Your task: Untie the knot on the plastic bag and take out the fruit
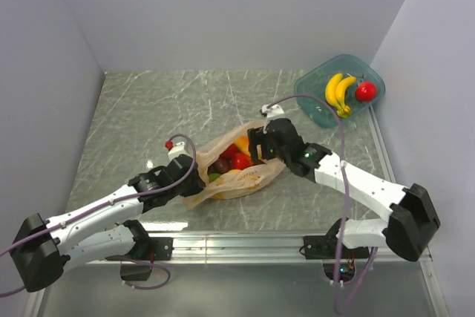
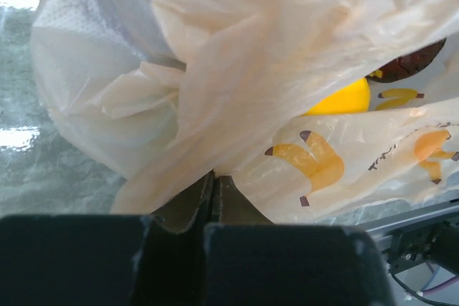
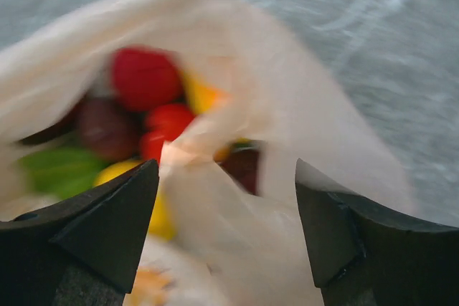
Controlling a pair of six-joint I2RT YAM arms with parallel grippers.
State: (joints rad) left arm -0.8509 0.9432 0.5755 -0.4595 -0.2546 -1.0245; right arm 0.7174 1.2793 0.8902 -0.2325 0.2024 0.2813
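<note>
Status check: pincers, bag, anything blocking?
Left pincer shut on plastic bag edge. Right pincer open at the bag mouth. Mouth open, no knot seen, fruit inside. Nothing blocking; tub off to the right.

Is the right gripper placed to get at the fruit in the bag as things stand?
Probably yes. The bag gapes toward the open right gripper, fruit exposed; the left gripper pinches the bag. One plastic fold may get in the way.

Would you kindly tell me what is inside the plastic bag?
In the plastic bag I see red fruit, a dark fruit, yellow-orange fruit and a green piece. Anything beneath them is covered.
</note>
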